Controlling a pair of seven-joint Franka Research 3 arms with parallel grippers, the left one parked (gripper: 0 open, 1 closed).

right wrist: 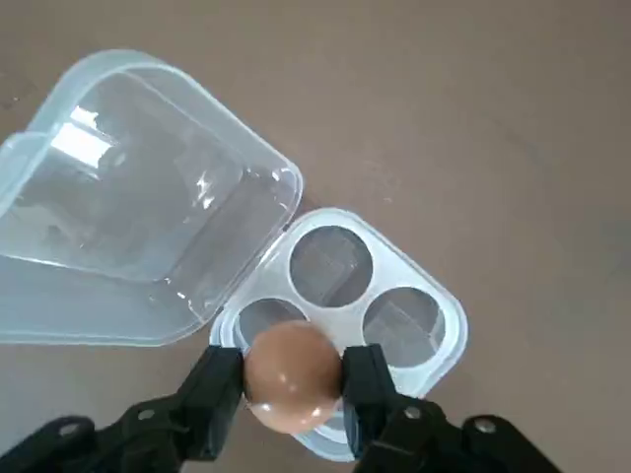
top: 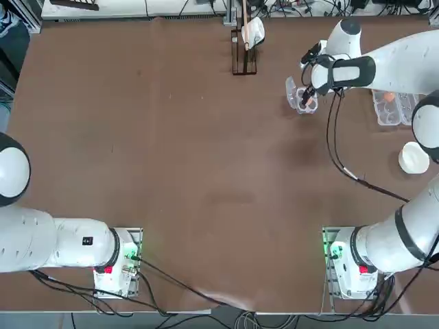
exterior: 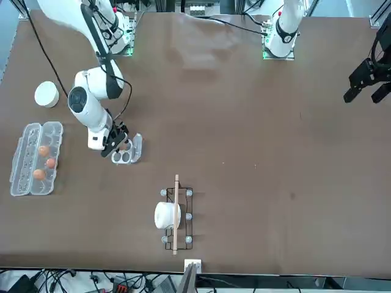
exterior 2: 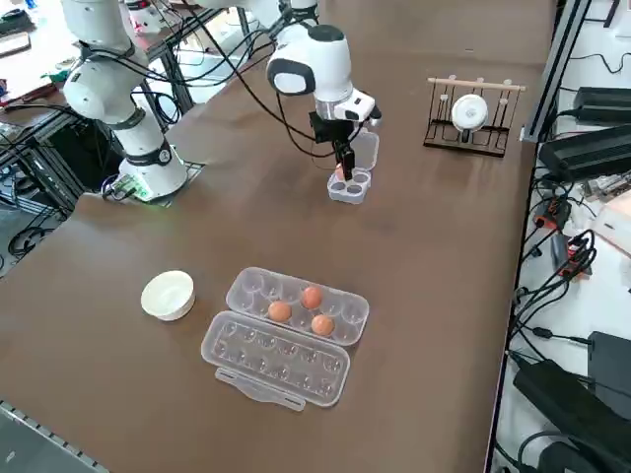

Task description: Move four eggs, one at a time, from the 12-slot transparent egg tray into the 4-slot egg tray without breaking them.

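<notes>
My right claw (right wrist: 292, 386) is clamped on one egg (right wrist: 292, 374), a finger pressed to each side, the egg plainly between the black pads in the wrist view. I hang it right over the 4-slot egg tray (right wrist: 394, 325), above one of its four cups; three cups show bare there, the one under the egg is hidden, and I can't tell whether the egg touches the tray. The tray's lid flap (right wrist: 128, 217) lies folded open beside the cups. From overhead the claw (top: 308, 100) and tray (top: 300, 96) sit toward the far right part of the table (top: 171, 171). The 12-slot transparent egg tray (exterior 2: 286, 335) lies open well apart from the small tray, nearer the table's right edge, with three eggs in one half: one (exterior 2: 312, 297), another (exterior 2: 280, 311), a third (exterior 2: 321, 324), close together; the other half is its lid. A small white bowl (exterior 2: 168, 295) stands just beside that carton. A wire rack (exterior 2: 471, 116) holding a white cup (exterior 2: 469, 111) stands near the far edge, apart from both trays.
</notes>
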